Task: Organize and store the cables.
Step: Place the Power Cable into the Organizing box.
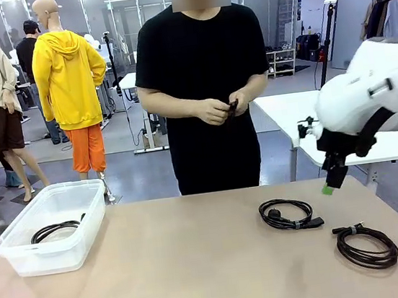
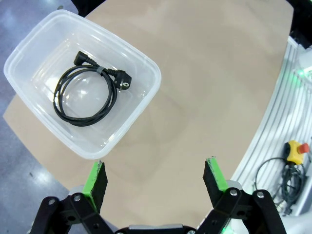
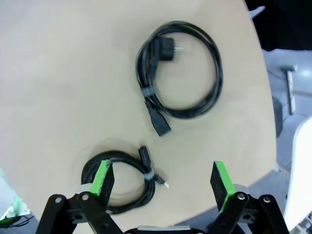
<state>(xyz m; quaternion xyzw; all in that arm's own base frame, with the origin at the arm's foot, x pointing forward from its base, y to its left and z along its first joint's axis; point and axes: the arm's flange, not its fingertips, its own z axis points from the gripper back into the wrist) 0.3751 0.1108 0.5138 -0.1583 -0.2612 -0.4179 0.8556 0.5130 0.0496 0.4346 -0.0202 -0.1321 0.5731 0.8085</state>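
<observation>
We hold the left gripper (image 2: 156, 179) and right gripper (image 3: 163, 178), jaws released, over our tan table (image 1: 200, 272); a grey floor (image 1: 144, 176) lies beyond.

The dark item (image 1: 232, 106) in the person's hands (image 1: 213, 111) is unidentifiably small.

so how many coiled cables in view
3: one cable in the clear bin, a second cable and third cable on the table at right. The person's hands hold something black, maybe a fourth.

A clear tub (image 1: 24, 261) is set on the tan table (image 1: 199, 265). Well right of the tub, a nearer cable (image 1: 274, 215) and a farther cable (image 1: 348, 230) are laid coiled.
</observation>
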